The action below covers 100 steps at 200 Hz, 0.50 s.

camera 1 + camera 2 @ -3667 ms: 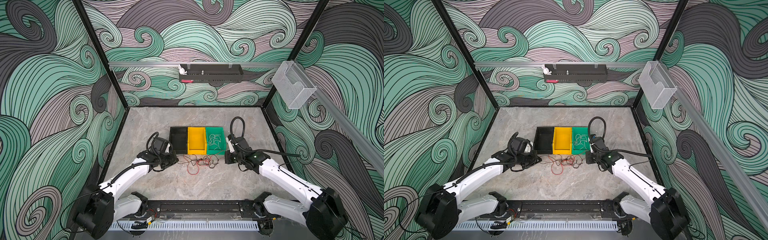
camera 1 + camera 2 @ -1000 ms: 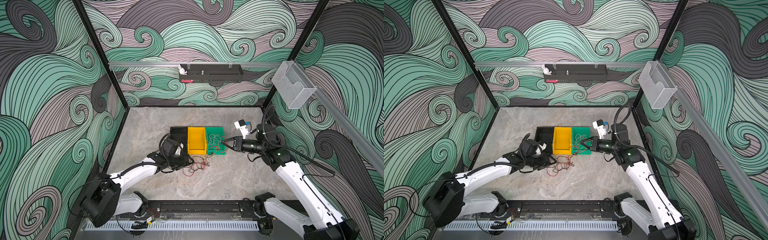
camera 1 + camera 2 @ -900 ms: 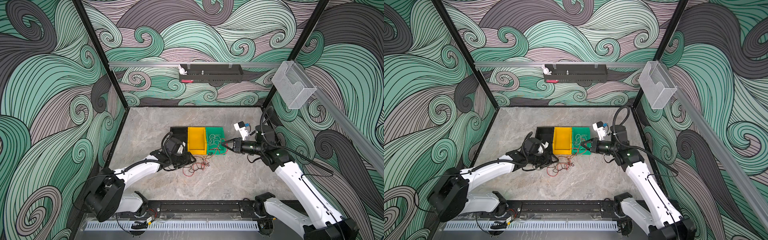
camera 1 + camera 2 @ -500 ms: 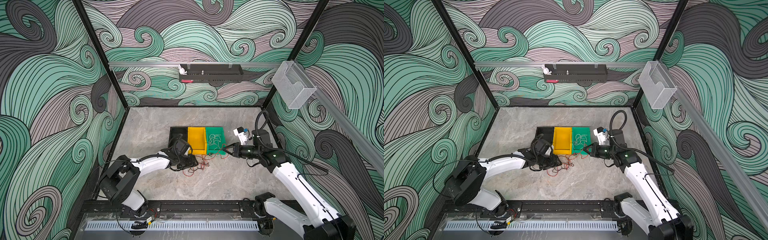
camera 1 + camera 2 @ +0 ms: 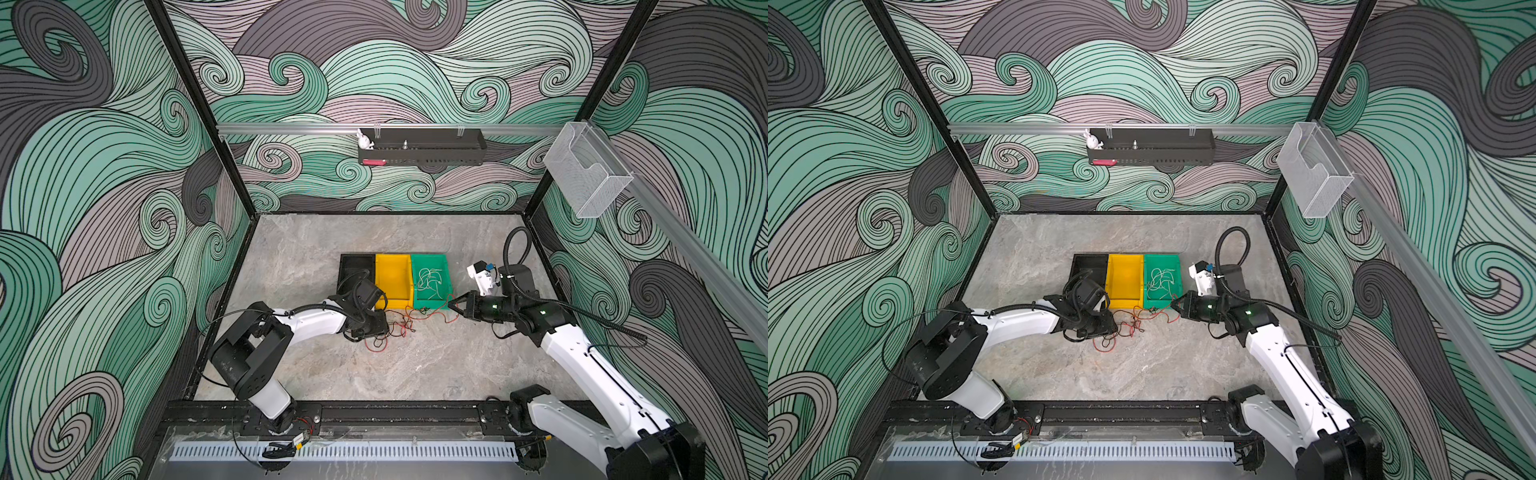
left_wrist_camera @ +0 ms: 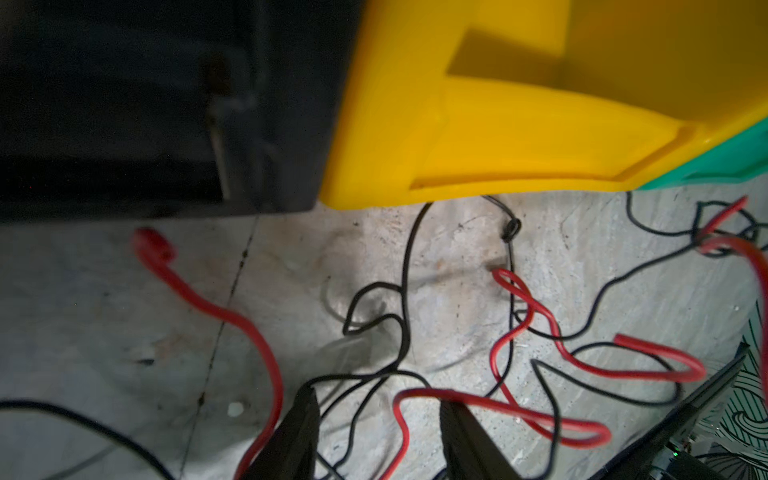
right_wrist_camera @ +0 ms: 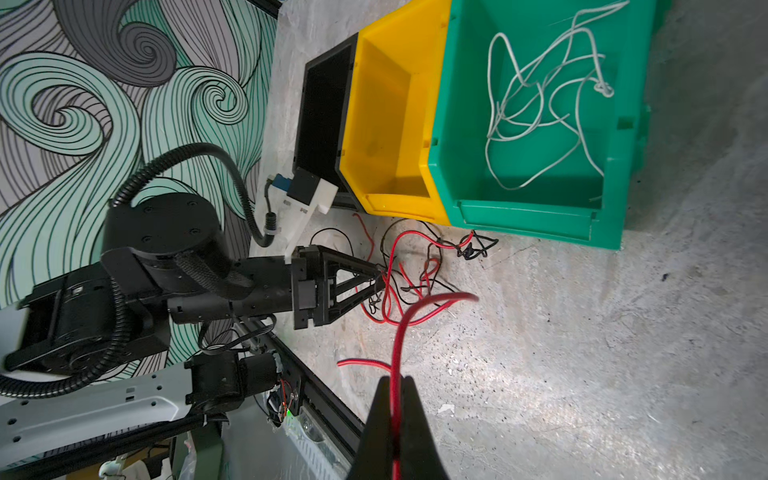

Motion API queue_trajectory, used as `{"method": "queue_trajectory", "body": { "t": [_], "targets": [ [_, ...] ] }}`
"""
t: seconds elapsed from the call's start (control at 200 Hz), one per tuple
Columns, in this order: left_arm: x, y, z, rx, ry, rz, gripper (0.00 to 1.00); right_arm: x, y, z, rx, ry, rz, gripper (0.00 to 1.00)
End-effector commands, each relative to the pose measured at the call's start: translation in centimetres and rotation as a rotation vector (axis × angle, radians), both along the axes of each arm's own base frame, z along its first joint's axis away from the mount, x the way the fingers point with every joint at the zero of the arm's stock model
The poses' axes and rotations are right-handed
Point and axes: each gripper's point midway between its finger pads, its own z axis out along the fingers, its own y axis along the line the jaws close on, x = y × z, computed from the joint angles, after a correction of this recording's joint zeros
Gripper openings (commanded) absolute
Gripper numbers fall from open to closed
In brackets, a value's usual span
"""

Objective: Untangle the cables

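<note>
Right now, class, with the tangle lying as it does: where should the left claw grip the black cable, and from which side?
Take the black cable on its single straight run just before the yellow bin, from straight above, jaws across it. There it seems to lie flat on the table, alone, clear of crossings and knots.

My right gripper (image 5: 1173, 306) pinches a red cable (image 5: 1159, 315) just in front of the green bin (image 5: 1174, 266), which holds a white cable (image 5: 1158, 282). My left gripper (image 5: 1113, 328) sits at the red-and-black tangle (image 5: 1127, 326) near the yellow bin (image 5: 1124, 272).
</note>
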Motion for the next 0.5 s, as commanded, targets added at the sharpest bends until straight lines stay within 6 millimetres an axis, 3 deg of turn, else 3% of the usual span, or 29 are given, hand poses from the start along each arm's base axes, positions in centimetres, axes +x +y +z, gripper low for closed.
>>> {"method": "queue_trajectory", "body": {
  "t": [0.0,0.495],
  "targets": [
    [-0.1,0.8,-0.8,0.061,0.012,0.002,0.48,-0.2,-1.2,-2.2,-0.085,0.039,-0.024,0.00],
    [-0.7,1.7,-2.0,0.090,0.042,0.016,0.23,-1.5,-3.7,-8.8,-0.294,0.190,-0.049,0.00]
  ]
}}
